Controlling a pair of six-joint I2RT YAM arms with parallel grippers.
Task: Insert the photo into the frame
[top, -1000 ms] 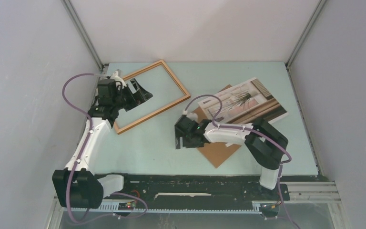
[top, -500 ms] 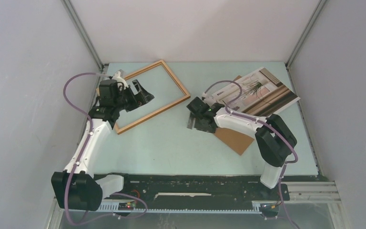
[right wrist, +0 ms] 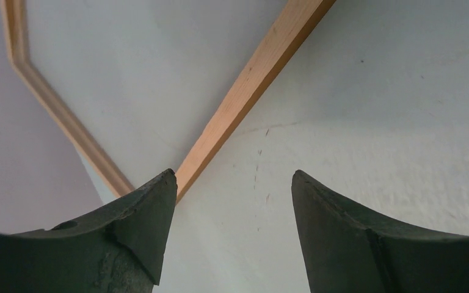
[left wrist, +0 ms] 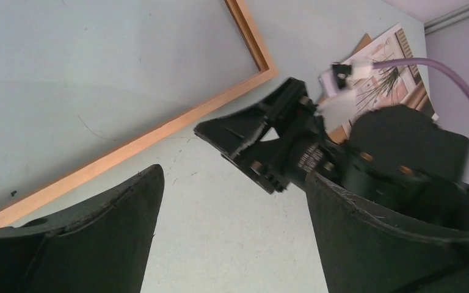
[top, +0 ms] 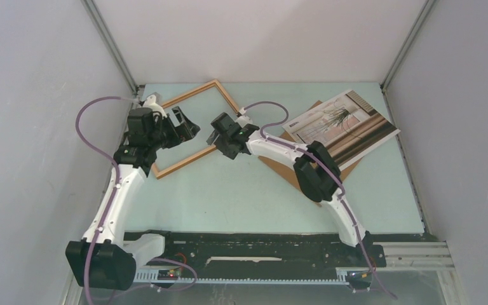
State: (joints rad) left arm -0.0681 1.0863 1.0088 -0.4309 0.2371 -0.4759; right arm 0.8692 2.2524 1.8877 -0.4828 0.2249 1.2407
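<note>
The frame (top: 194,90), thin light-brown wood, lies flat at the back left; its rails also show in the wrist views (left wrist: 159,131) (right wrist: 250,91). The photo (top: 340,121), a white-bordered plant print, lies at the back right on a brown backing board (top: 281,164), and a corner of the photo (left wrist: 391,73) appears in the left wrist view. My left gripper (top: 187,125) (left wrist: 232,174) hovers open over the frame's inside with nothing between its fingers. My right gripper (top: 218,135) (right wrist: 232,174) is open and empty just off the frame's near right rail, one fingertip (right wrist: 162,183) at the rail's edge.
White walls close in the pale green table (top: 229,190) on the left, back and right. The right arm stretches diagonally across the middle, over the board. Both grippers are close together by the frame, and the right gripper (left wrist: 244,140) fills part of the left wrist view.
My right arm has swung left, from beside the backing board to the frame's near right rail, its jaws narrowing a little. Photo and board slid toward the back right. The left arm barely moved.
</note>
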